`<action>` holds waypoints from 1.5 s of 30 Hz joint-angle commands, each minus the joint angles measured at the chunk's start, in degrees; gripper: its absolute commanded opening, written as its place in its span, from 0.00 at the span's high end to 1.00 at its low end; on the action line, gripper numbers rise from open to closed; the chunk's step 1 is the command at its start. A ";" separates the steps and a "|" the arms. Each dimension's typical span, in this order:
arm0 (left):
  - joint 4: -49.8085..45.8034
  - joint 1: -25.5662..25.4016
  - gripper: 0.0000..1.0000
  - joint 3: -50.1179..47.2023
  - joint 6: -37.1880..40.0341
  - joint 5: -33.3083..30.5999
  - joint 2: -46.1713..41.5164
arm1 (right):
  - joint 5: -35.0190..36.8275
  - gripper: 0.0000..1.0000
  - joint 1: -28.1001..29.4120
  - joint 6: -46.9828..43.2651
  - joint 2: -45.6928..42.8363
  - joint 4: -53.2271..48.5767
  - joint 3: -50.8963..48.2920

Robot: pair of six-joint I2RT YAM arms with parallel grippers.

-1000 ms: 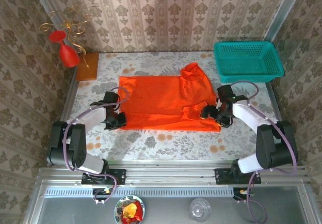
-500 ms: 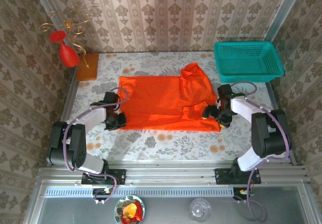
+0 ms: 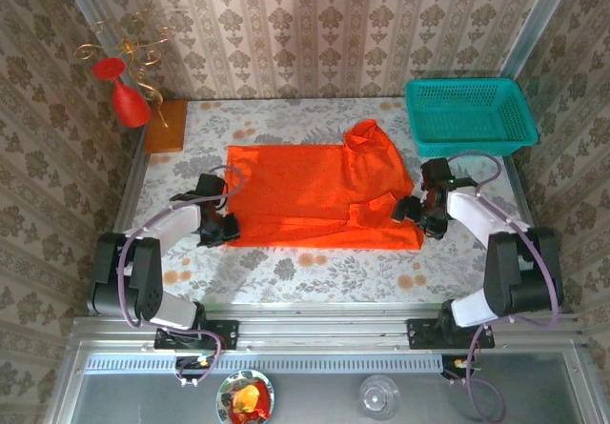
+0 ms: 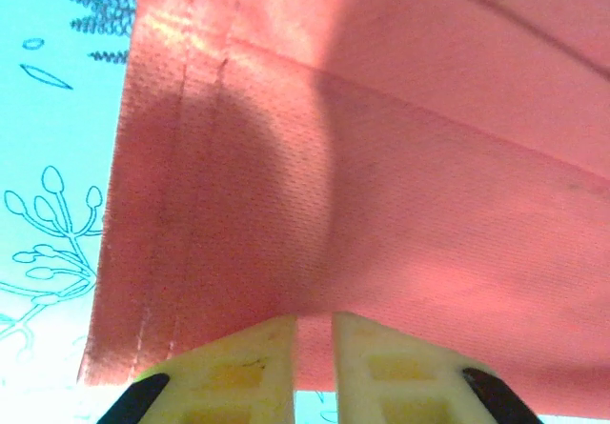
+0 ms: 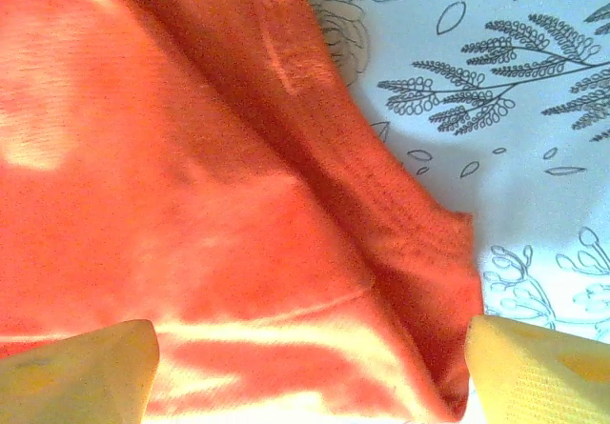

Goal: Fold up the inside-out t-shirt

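Right gripper stands with its fingers wide apart at the near right corner of the shirt, one finger over the cloth and the other over the bare table. Spread flat, the shirt covers the middle of the table, with a bunched part at its far right edge near the basket. At the shirt's near left corner, the left gripper has its fingers almost together at the hem (whether they pinch it, I cannot tell).
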 commanded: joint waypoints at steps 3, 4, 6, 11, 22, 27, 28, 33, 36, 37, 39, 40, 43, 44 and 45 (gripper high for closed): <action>-4.93 -0.25 0.80 5.01 0.79 -1.04 -0.32 | -6.86 0.17 3.10 2.25 -5.28 -1.09 1.58; -5.19 -0.26 0.80 5.17 0.87 -1.79 0.35 | -8.60 0.17 4.25 2.64 -5.25 -0.26 1.31; -4.79 -0.26 0.80 5.07 1.12 -2.55 1.62 | -10.70 0.17 7.04 2.93 -4.20 1.21 1.04; -2.10 -0.08 0.79 7.02 1.53 -1.96 5.97 | -10.93 0.18 11.64 3.15 1.36 1.93 0.33; -0.42 4.96 0.79 11.93 3.95 -4.84 14.36 | 6.09 0.16 10.03 3.12 3.80 -3.34 -3.35; -1.47 6.29 0.79 12.81 4.63 -4.18 12.63 | 5.78 0.17 9.99 2.94 2.92 -3.66 -3.36; -1.42 6.34 0.79 12.75 4.92 -3.51 11.50 | 5.37 0.17 9.99 2.94 2.46 -3.81 -3.04; -5.44 6.51 0.76 13.29 5.79 -6.04 6.76 | 4.39 0.19 10.08 2.10 -1.07 -4.83 -0.98; -7.85 7.27 0.72 13.28 6.90 -8.17 5.71 | 4.30 0.20 10.13 1.24 -1.71 -5.48 0.64; -8.16 7.62 0.71 12.97 7.35 -8.58 5.38 | 4.22 0.20 10.07 0.93 -1.76 -5.59 1.38; -8.10 8.00 0.71 12.36 7.14 -8.71 5.27 | 4.24 0.21 10.04 0.22 -1.39 -5.68 2.83; -7.87 8.01 0.71 12.07 7.08 -8.24 5.53 | 4.27 0.21 10.04 -0.46 -0.79 -5.68 3.78; -7.76 8.02 0.78 11.36 6.37 -7.30 7.13 | 4.68 0.25 9.92 -3.14 1.90 -5.56 7.25; -7.50 8.01 0.79 10.89 6.28 -7.13 7.65 | 4.99 0.27 9.77 -4.09 2.94 -5.16 8.25; -6.92 8.01 0.80 10.31 6.34 -6.65 8.16 | 5.56 0.30 9.56 -5.02 4.26 -4.96 9.47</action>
